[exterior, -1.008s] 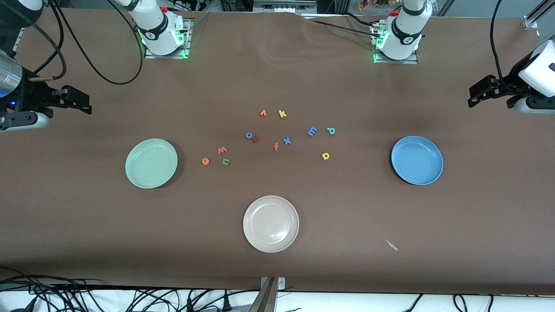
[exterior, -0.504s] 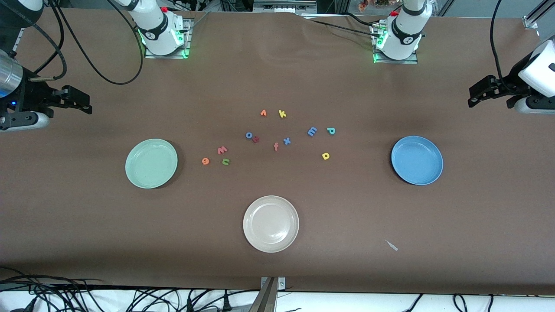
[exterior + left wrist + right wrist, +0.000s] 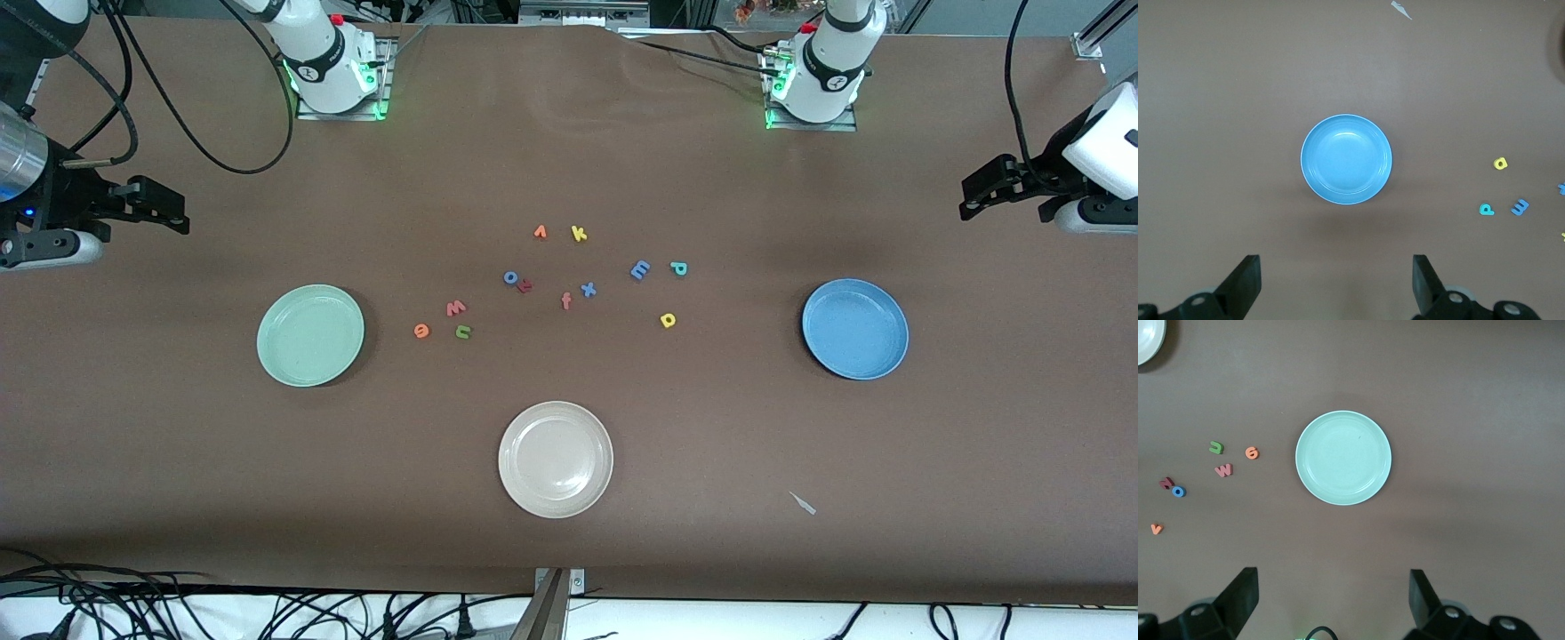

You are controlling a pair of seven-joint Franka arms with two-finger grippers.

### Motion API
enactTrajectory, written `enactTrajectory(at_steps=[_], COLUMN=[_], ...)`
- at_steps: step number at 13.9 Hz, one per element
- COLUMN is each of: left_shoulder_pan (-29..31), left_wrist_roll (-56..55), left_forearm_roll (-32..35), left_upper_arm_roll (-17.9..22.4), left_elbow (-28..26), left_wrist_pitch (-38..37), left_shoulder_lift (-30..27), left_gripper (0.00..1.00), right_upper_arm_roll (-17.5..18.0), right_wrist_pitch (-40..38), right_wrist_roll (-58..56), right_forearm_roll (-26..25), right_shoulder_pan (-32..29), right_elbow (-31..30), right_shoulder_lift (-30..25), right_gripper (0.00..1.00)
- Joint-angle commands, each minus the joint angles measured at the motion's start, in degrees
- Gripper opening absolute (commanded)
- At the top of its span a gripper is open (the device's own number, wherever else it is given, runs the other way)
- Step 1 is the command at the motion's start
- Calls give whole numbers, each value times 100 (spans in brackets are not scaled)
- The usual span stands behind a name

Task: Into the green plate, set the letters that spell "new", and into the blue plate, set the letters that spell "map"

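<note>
- Front view: the green plate [image 3: 310,335] and the blue plate [image 3: 855,328] were shown bare, at the right arm's and the left arm's ends of the table. With the cream plate [image 3: 556,459] taken as landmark, all letters lay farther from the camera. The red-pink w [image 3: 455,308], orange e [image 3: 421,331] and green n [image 3: 462,332] were clustered toward the green plate; the blue m [image 3: 640,269], teal p [image 3: 678,268] and yellow a [image 3: 668,320] toward the blue plate. The letters were judged light, soft foam lying flat, best pinched across a narrow stroke; the m's long axis lay tilted.
- Left wrist view: the left gripper [image 3: 1337,283] was held wide and empty over bare cloth near the blue plate, the arm waiting; m, p and a lay well apart from the plate.
- Right wrist view: the right gripper [image 3: 1332,600] was likewise spread wide, holding nothing, near the green plate.
</note>
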Motion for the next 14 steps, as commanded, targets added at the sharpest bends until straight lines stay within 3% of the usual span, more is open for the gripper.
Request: enactTrajectory(at_steps=[1,14], left_shoulder_pan=[29,29], left_wrist_roll=[34,34], left_forearm_roll=[-106,-106], left_upper_arm_roll=[-31,-31], left_elbow=[-38,-47], left_wrist_pitch=[48,48], left_shoulder_lift=[-31,-31], left_gripper=[100,100], right_upper_arm_roll=[17,17], right_wrist_pitch=[-84,-84], right_wrist_roll=[-31,-49], right_forearm_roll=[116,239], right_shoulder_pan=[-24,-24], right_elbow=[11,-7], right_shoulder_lift=[-17,-17], right_gripper=[100,100])
